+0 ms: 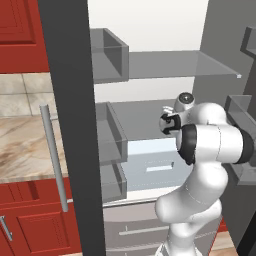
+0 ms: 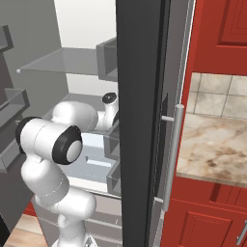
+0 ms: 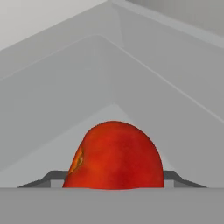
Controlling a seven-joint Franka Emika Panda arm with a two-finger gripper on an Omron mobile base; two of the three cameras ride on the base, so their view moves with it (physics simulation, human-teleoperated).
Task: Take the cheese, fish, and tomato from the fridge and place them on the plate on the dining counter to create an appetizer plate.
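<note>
The tomato (image 3: 114, 157), a round glossy red ball, sits low in the hand view on a pale grey shelf inside the fridge (image 1: 150, 65). My gripper (image 3: 113, 183) is around it. One dark fingertip (image 3: 54, 177) presses against its left side and the other against its right side. In the left base view my hand (image 1: 170, 122) reaches in over the middle glass shelf (image 1: 145, 112). In the right base view the hand (image 2: 110, 112) disappears behind the open dark door (image 2: 140, 96). Cheese, fish, plate and dining counter are out of view.
The fridge's left door (image 1: 70, 100) stands open with grey bins (image 1: 110, 55) and a silver bar handle (image 1: 54, 155). An upper glass shelf (image 1: 185, 65) hangs above my hand. Red cabinets (image 1: 35, 220) and a marbled counter (image 2: 217, 149) flank the fridge.
</note>
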